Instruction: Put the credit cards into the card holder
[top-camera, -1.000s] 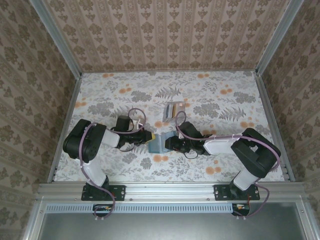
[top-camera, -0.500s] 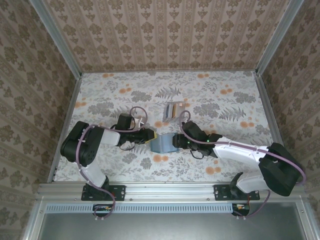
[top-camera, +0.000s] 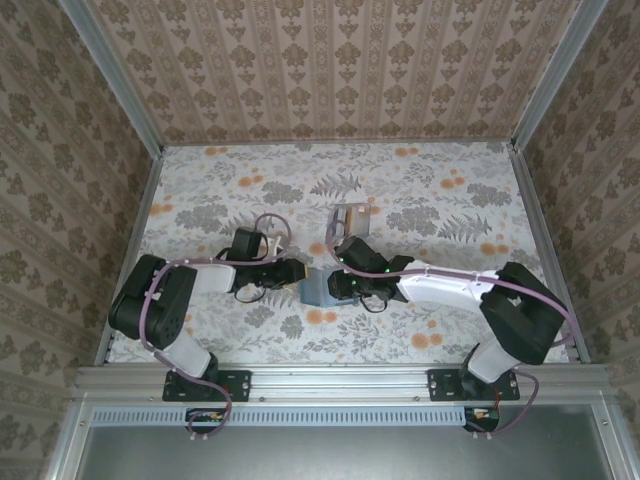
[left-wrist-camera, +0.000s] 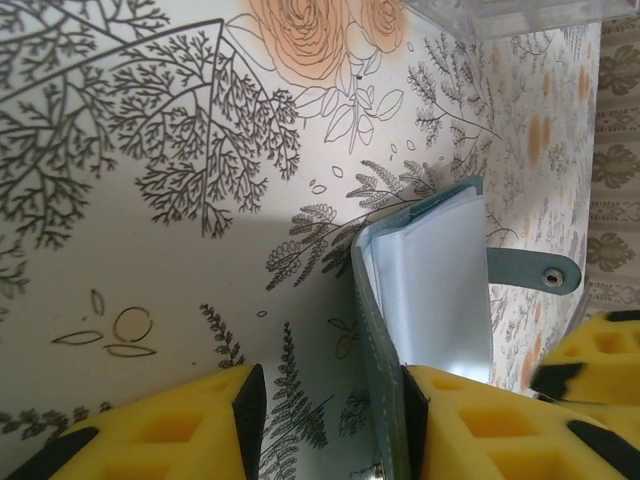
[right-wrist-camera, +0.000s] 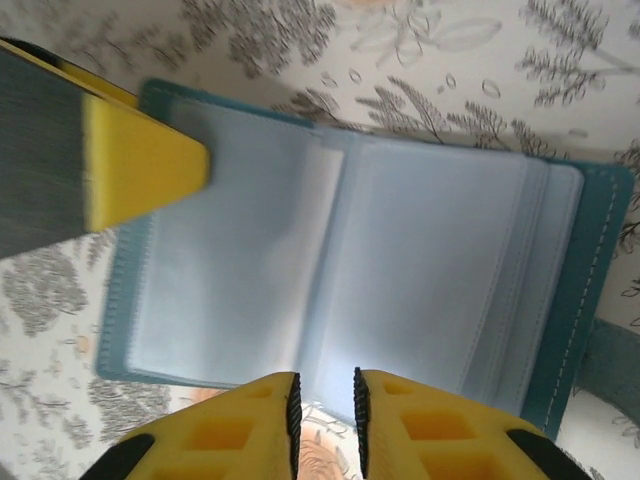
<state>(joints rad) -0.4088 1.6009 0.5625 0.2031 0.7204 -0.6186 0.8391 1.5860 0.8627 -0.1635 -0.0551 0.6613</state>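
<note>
Hardly begun, I'd judge: left gripper (left-wrist-camera: 330, 380) gapes astride the teal wallet (right-wrist-camera: 400, 270), right gripper (right-wrist-camera: 325, 385) nearly closed, its pinch unclear, clear box of cards just beyond.

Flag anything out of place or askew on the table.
The teal wallet lies splayed open between the left gripper and right gripper. Its clear sleeves are fanned loose and its snap strap sticks out sideways. A left gripper finger overlaps one corner. Nothing looks spilled or damaged.
</note>
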